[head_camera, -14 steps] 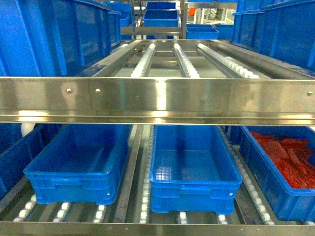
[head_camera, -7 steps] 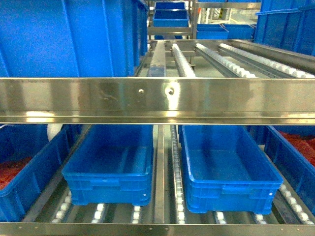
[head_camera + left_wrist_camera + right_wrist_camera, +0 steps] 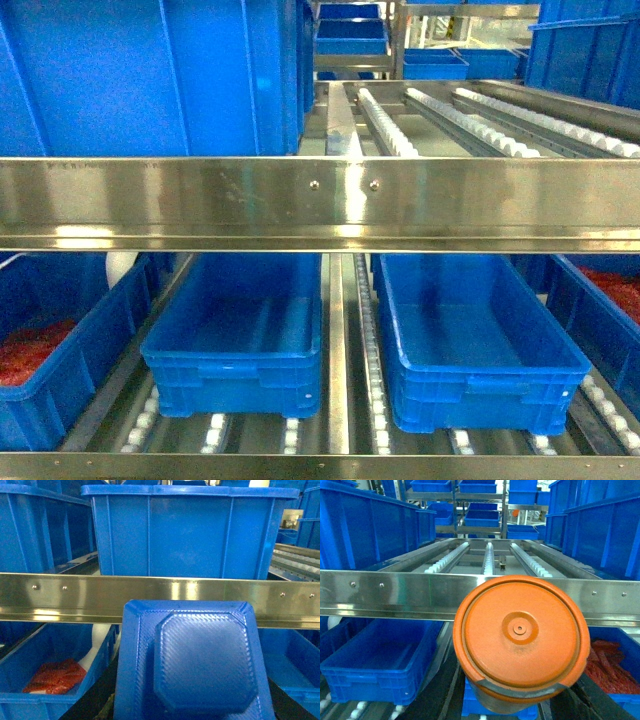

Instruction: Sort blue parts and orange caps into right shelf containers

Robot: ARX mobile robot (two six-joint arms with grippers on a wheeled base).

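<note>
**Two empty crates side by side on the lower rollers**

Seen under the steel rail [image 3: 320, 205]: left crate [image 3: 235, 335] and right crate [image 3: 470, 350], near and apart. Held close before the left wrist camera, a blue part [image 3: 192, 662]; before the right, an orange cap [image 3: 520, 635], gripped from below. Red pieces [image 3: 55, 676] lying in a far-left crate [image 3: 60, 340]. Both grippers most likely hold their items.

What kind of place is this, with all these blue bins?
Most likely a factory or warehouse parts store. Steel flow racks with roller tracks carry rows of blue crates, some holding red parts, and more racks of crates stand behind.
</note>
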